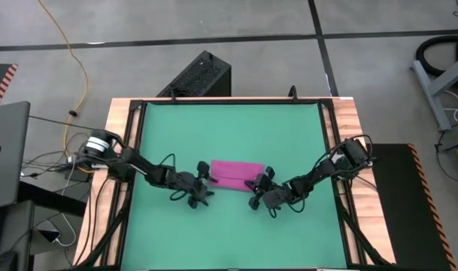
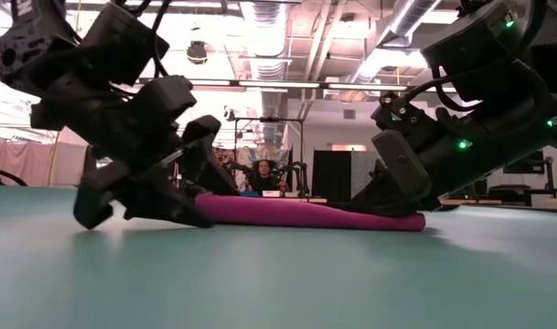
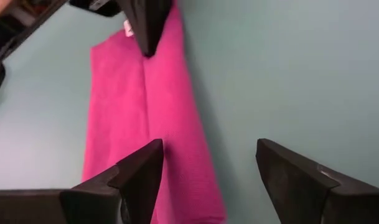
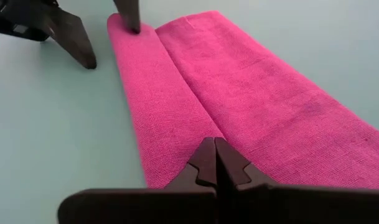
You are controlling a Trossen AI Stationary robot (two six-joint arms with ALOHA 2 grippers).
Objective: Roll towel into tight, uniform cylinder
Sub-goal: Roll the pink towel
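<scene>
High view shows the towel [image 1: 236, 173] lying as a flat pink strip near the middle of the green mat [image 1: 229, 233], with one arm at each short end. The left gripper [image 1: 204, 184] sits at the strip's left end with its fingers spread apart and the end of the lip partly between them, not gripped; in the left wrist view one finger [image 3: 136, 180] rests on the cloth's near edge while the other [image 3: 301, 180] stands off on the bare mat. The right gripper [image 4: 215, 163] is pressed closed at the strip's right end, its tips meeting right on the line where a narrow rolled or folded lip meets the flatter layer; whether cloth is pinched between them cannot be told. From the right wrist view, that lip runs the whole length of the towel, so the rolling looks only just begun: one turn laid along the edge nearest the arms, most of the cloth not yet wound. The low view agrees, showing a thin, low pink band [image 2: 305, 213] and no plump cylinder. Next, I judge, the left gripper needs to take hold of the lip again at its end, level with the right one, so both can carry the fold over evenly. An uneven pull would likely leave the roll slack or slanted.
</scene>
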